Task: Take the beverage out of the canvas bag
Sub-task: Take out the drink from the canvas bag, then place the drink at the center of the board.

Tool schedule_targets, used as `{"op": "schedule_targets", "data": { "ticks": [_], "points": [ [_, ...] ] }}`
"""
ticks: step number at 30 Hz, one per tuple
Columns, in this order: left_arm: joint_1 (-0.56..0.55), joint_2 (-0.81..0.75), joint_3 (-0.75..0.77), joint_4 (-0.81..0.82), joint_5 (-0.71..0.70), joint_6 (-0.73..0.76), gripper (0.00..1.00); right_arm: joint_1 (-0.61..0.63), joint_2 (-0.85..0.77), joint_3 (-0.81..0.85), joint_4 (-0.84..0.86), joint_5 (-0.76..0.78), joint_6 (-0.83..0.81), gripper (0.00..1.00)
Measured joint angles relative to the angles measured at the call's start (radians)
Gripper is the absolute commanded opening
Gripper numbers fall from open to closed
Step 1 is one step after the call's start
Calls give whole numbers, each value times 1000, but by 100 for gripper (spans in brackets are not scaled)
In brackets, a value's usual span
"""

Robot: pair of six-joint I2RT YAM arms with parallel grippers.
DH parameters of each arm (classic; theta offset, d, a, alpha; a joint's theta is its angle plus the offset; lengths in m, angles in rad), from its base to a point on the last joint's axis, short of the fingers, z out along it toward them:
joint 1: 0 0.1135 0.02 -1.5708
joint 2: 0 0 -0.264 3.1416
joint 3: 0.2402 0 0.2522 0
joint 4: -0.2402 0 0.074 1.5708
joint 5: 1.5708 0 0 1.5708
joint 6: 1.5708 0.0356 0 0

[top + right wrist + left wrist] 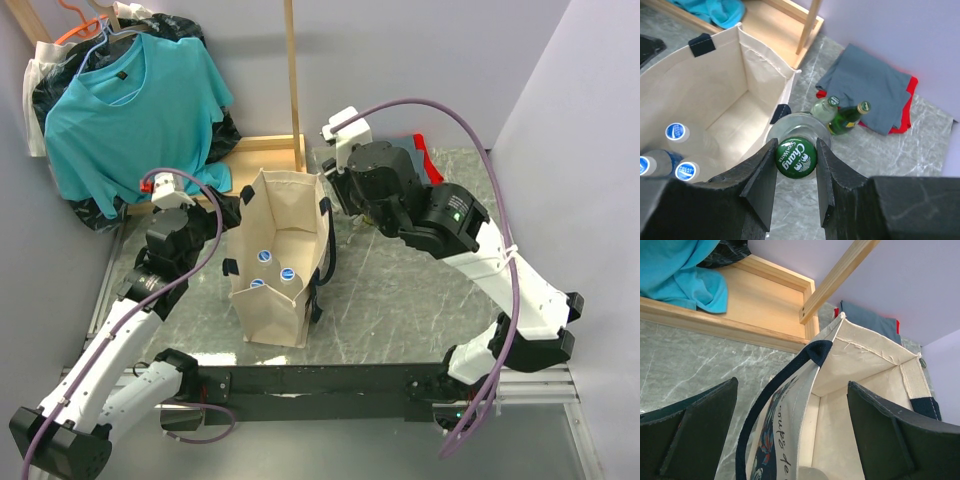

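The surface [400, 300] was grey marble, and the bag [270, 320] stood upright on it at centre, mouth open. Three blue-capped bottles [288, 273] stood inside, in the near half of the bag.

At about 10 o'clock from the bag's centre, the left gripper [792, 390] was released, its fingers [695, 430] spread wide. They straddled the bag's left wall and a dark handle strap [771, 390], one finger outside and one over the inside. Whether either finger touched the canvas could not be told.

At about 2 o'clock, just outside the bag's far right corner, the right gripper [796, 143] was clenched on the neck of a bottle [796, 159]. Its green cap faced the wrist camera and read "Chang", with clear glass below. The bottle was out of the bag, beside the rim. Its base was clear of the surface.

Farther off at 2 o'clock, two small bottles [832, 114], one clear and one green, both green-capped, were side by side and touching. They sat at the edge of a grey cloth [865, 85] that lay over something red [907, 95].

At 11 o'clock, a wooden frame [292, 80] stood behind the bag. A teal shirt [130, 110] hung there over a black bag [222, 130].
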State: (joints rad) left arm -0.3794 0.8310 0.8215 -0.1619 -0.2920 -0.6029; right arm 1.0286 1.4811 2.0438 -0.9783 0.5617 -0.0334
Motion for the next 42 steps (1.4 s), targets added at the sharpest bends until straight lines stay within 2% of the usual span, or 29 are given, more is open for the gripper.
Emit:
{"op": "schedule_targets", "data": {
  "ticks": [7, 21, 42],
  "points": [
    [0, -7, 0, 0, 6, 0, 96, -43, -37, -50, 7, 13, 41, 0],
    [0, -10, 0, 0, 16, 0, 96, -277, -127, -202, 50, -59, 120, 0],
    [0, -10, -36, -1, 16, 12, 96, -436, -72, -426, 214, -172, 179, 0]
  ]
}}
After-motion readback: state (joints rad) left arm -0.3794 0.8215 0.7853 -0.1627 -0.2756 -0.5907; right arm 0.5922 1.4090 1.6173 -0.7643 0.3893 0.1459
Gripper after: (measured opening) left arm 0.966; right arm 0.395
